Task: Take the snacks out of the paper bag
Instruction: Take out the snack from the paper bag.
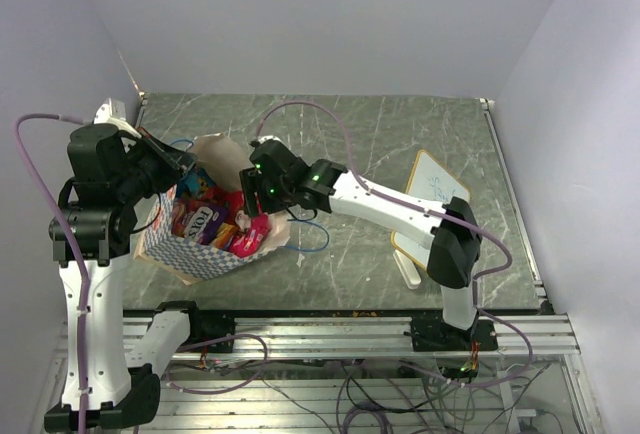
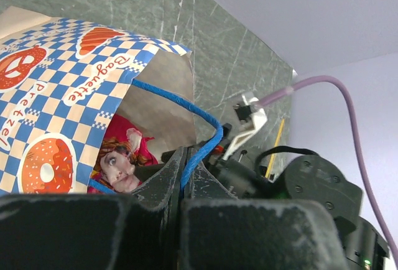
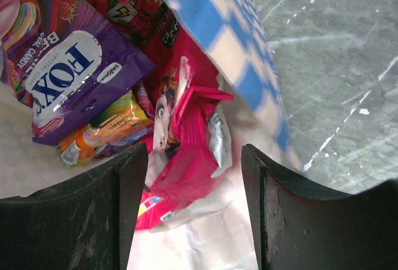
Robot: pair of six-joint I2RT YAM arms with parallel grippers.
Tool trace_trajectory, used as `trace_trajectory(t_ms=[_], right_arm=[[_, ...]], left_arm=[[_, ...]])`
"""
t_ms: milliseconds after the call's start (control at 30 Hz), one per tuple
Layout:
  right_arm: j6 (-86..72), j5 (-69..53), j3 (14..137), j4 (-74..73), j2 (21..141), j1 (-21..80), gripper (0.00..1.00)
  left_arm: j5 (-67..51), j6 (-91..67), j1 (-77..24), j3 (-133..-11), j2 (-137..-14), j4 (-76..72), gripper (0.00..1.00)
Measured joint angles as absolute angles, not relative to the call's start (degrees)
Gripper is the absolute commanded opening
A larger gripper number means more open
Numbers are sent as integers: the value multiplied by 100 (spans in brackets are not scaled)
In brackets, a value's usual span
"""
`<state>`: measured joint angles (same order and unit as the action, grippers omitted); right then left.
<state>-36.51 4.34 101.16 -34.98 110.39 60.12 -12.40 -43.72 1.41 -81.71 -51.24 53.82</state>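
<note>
The paper bag (image 1: pixel 170 246) stands upright at the left of the table, mouth facing up. Its checkered outside shows in the left wrist view (image 2: pixel 56 96) and right wrist view (image 3: pixel 217 40). Snacks lie in the mouth: a purple Fox packet (image 1: pixel 205 220) (image 3: pixel 68 74), a red-pink packet (image 1: pixel 251 237) (image 3: pixel 199 164) (image 2: pixel 121 155), an orange one (image 3: pixel 106 124) and a small red one (image 3: pixel 134 2). My left gripper (image 1: pixel 188 166) (image 2: pixel 185 161) is shut on the bag's blue string handle (image 2: pixel 180 105), holding the lip up. My right gripper (image 1: pixel 253 194) (image 3: pixel 194 152) is open, straddling the red-pink packet without touching it.
A wood-framed whiteboard (image 1: pixel 432 194) lies at the right, next to the right arm's elbow. The bag's second blue handle (image 1: pixel 314 239) trails on the green marble table (image 1: pixel 400 124). White walls close in the table on three sides.
</note>
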Motion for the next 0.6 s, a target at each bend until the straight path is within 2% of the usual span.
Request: trace_trajectory(t_ms=[67,600], right_arm=[[-3605,469,10210,-3487,11181,6071,58],[-3118,497,10733,-3511,11533,6189,4]], left_arm=[[-1323,-4392,141,-8171,-5133,5382,7],[-1503,-4460,141,-8169,-5146,5354,7]])
